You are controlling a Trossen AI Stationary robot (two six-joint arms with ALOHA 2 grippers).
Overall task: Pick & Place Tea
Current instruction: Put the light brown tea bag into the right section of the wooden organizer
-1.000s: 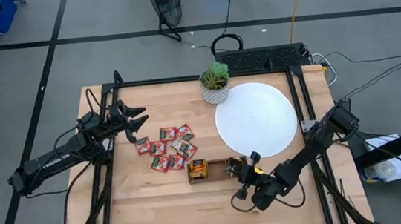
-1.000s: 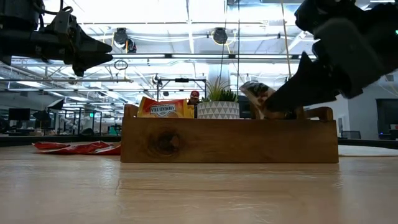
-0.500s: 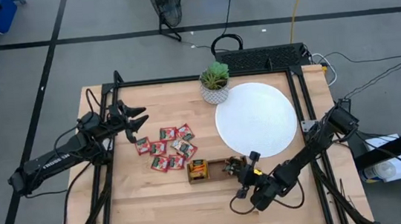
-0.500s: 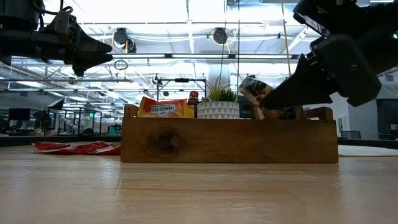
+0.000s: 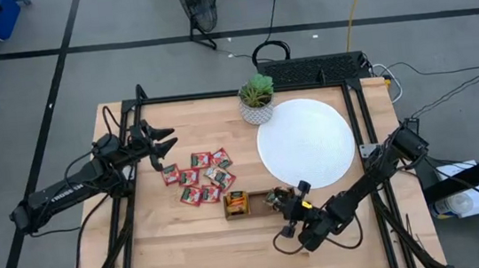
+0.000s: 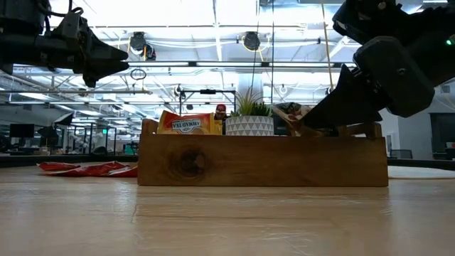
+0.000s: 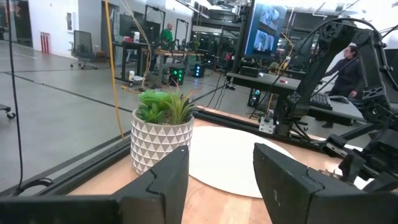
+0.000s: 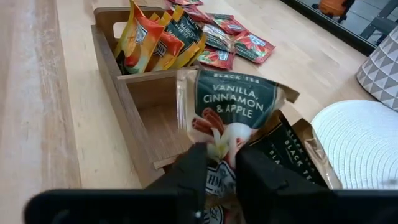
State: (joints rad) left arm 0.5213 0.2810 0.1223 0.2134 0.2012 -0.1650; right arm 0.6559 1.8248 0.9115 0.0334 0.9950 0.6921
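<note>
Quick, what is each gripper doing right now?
Left gripper: open, holding nothing, raised above the table's left side.
Right gripper: at the wooden tray, fingers around a pale tea sachet; cannot tell whether it grips or has let go.

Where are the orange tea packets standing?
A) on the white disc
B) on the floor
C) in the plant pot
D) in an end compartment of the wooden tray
D: the orange tea packets stand upright in an end compartment of the wooden tray, while the white disc is bare.
</note>
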